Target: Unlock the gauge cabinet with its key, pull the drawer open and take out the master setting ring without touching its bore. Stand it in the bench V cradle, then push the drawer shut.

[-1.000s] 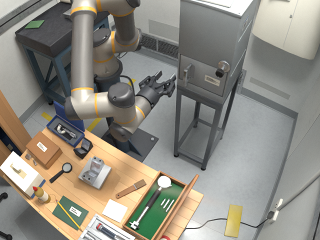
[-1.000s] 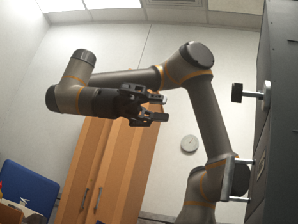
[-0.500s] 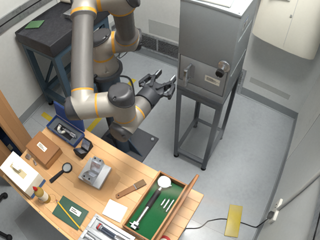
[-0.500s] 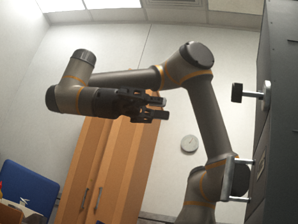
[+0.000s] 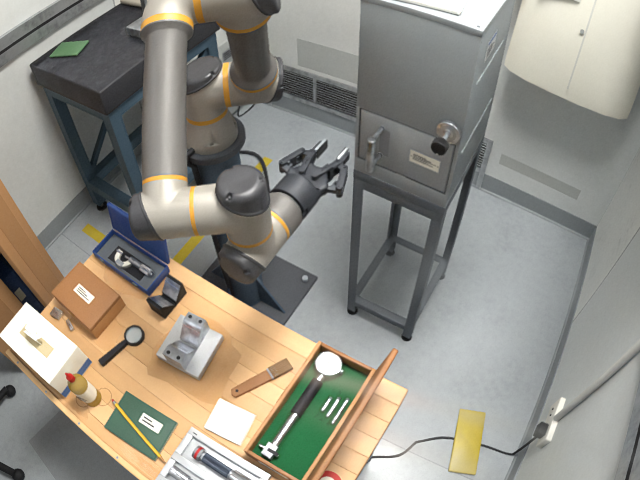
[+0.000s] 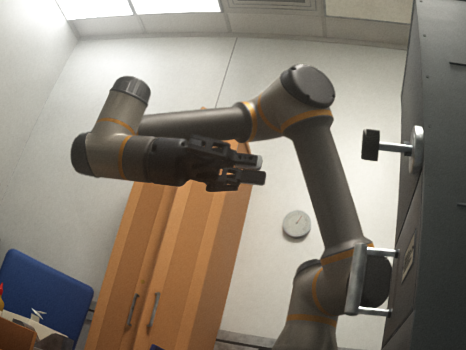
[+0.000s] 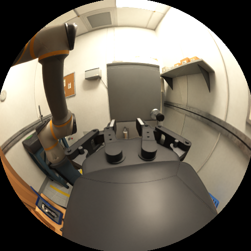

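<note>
The master setting ring is hidden inside the closed drawer (image 5: 408, 155) of the grey gauge cabinet (image 5: 424, 77), which stands on a metal frame. The key (image 5: 440, 146) with its black head sticks out of the round lock at the drawer's right; a vertical bar handle (image 5: 373, 149) is at the left. The key (image 6: 372, 145) and handle (image 6: 356, 278) both project toward the arm, and both also show ahead from the wrist: handle, key. The metal V cradle (image 5: 189, 338) sits on the wooden bench. My gripper (image 5: 331, 157) (image 6: 252, 169) (image 7: 126, 124) hangs in the air left of the cabinet front, level with the handle, open and empty.
The cabinet's stand legs (image 5: 398, 258) are just right of the arm. On the bench lie a magnifier (image 5: 123, 343), a cardboard box (image 5: 88, 298), a blue case (image 5: 132, 261) and an open wooden tray with a bore gauge (image 5: 315, 408). A dark table (image 5: 98, 67) stands behind the arm.
</note>
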Robot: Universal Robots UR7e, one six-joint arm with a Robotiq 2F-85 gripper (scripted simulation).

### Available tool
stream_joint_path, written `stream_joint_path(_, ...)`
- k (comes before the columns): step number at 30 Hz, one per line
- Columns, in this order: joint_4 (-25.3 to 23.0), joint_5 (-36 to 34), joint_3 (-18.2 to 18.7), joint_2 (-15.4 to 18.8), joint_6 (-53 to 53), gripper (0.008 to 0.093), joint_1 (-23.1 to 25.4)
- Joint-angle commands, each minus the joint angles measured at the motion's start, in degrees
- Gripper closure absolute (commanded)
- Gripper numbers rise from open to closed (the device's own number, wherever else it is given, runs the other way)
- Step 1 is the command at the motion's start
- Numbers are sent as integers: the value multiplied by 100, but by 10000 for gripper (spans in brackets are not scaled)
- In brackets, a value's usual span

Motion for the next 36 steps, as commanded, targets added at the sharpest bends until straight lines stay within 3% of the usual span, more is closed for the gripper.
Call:
stream_joint_path(1, 1, 0, -2, -5, 0, 534, 0)
stream_joint_path(18, -266, 0, 107, 157, 2, 534, 0)
stream_joint_path(36, -1236, 0, 372, 860, 2, 534, 0)
